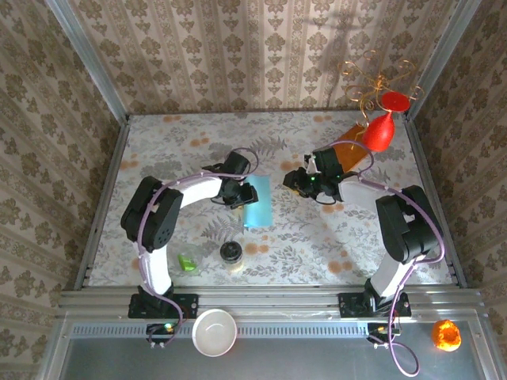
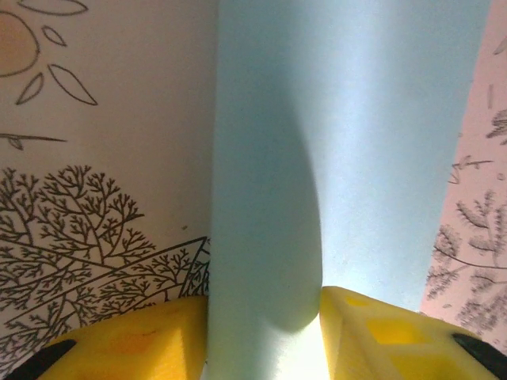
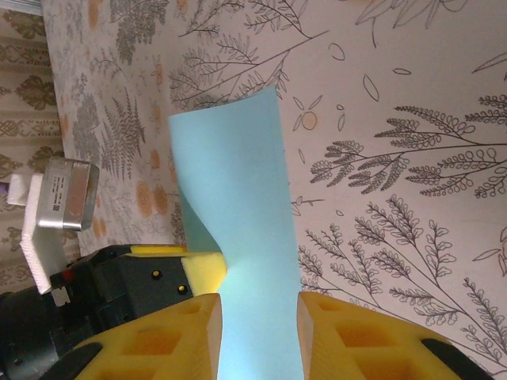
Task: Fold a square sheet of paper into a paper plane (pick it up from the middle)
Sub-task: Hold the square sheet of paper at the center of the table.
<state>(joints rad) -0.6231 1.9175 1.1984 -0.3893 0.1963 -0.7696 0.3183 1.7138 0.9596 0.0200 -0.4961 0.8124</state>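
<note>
The square sheet of paper [image 1: 258,203] is near the middle of the patterned table [image 1: 174,142], between the two arms. The left pincer [image 1: 240,192] is partly open on the sheet's left side. In the left wrist view its yellow fingers [image 2: 135,340] stand apart around a raised ridge of the light blue paper [image 2: 356,158], which bulges up between them while the rest spreads flat over the table.

The right pincer [image 1: 295,180] hangs just to the right of the sheet, pointing toward it, with its fingers spread. In the right wrist view the blue paper [image 3: 238,190] runs up from the gap between those spread fingers [image 3: 356,332]. I cannot tell whether they touch it. One yellow pad [image 3: 204,271] of the left pincer shows at the sheet's curled left edge.

An orange-brown sheet [image 1: 354,149] lies at the far right, behind the right arm, partly under a red ornament on curled wire [image 1: 380,131]. A small lidded jar [image 1: 231,255] stands near the paper's front end, and a green object [image 1: 188,261] lies to the jar's left. A white bowl [image 1: 215,331] and an orange lump [image 1: 445,334] sit off the table's front rail.
</note>
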